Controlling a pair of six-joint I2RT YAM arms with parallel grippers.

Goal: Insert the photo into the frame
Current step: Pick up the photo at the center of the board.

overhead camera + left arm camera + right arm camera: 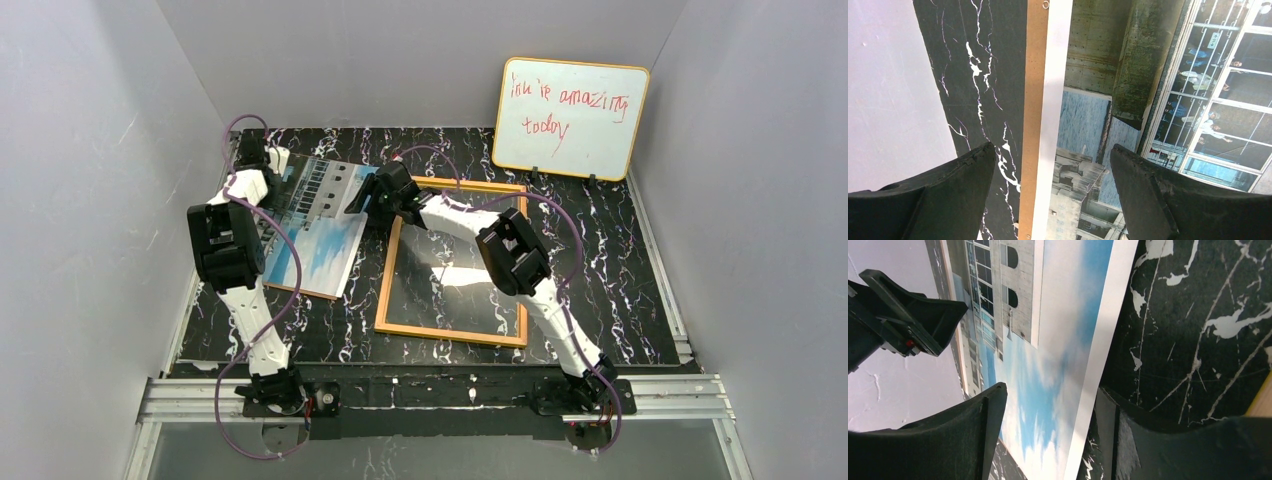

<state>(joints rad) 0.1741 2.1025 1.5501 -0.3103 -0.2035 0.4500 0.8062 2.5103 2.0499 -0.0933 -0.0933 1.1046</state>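
Photo (320, 240) lay picture side up on the left half of the table (620, 270), resting on a brown backing board (300, 291) that showed as a thin strip along the photo's near edge. Long axis ran from the far edge toward the near edge, with the near end skewed slightly toward the left edge. The building end pointed to the far edge and the blue sky end to the near edge. Frame (385, 280) lay flat at mid-table just beside the photo's right side, orange-wood rim up, with its long axis also running far to near. The right forearm crossed above its pane. Photo and frame were close but not overlapping. Left gripper (276, 165) sat at the photo's far-left corner. In the left wrist view its jaws (1050, 165) were spread wide, one finger (963, 190) over bare marble and the other (1148, 195) over the print (1088, 125), with the board's brown strip (1035, 100) and the photo's white border between them. Contact with either could not be judged. Right gripper (368, 195) sat at the photo's right edge near the far-right corner. In the right wrist view it (1050, 410) was likewise spread, straddling the white border of the photo (1058, 340), one finger (973, 435) above the sky area and the other (1128, 440) on the marble side. Whether that edge was raised off the board could not be told. A whiteboard (570, 118) with red writing leaned upright at the far-right corner, well apart from both.
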